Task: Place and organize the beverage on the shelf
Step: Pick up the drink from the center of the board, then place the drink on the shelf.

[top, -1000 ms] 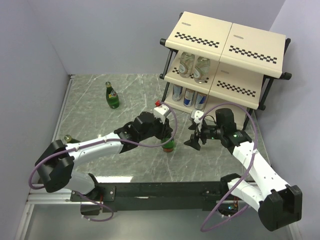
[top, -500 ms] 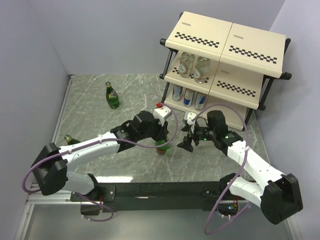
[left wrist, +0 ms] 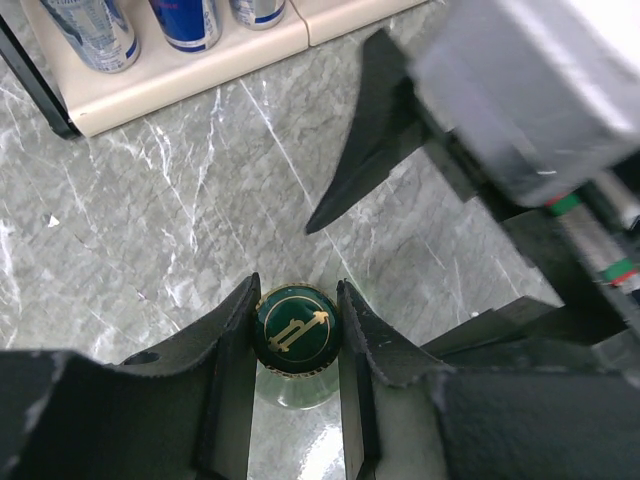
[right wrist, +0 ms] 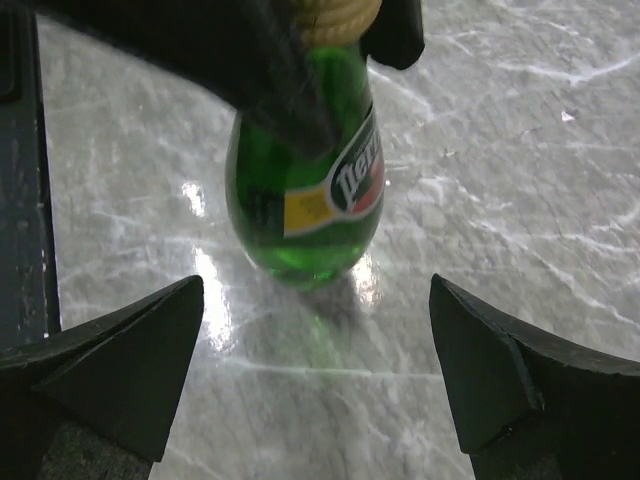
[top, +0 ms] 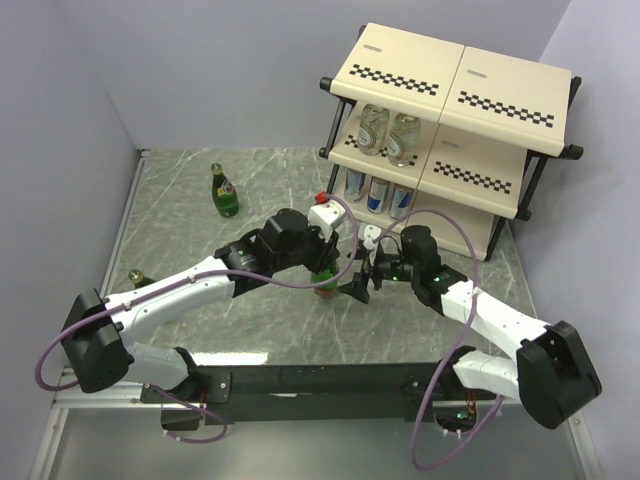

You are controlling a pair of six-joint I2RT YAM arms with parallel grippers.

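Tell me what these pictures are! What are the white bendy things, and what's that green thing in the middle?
Those are robot arms, a left arm and a right arm, bolted to a table. One picture looks down from above. The other two come from small cameras on each arm's wrist, so you see that arm's own fingers. The left gripper is shut on the top of a green bottle. The right gripper is wide open, facing that bottle and holding nothing. Another green bottle stands farther back on the table, and a third is by the left edge. The shelf holds two clear bottles, with three cans below them.
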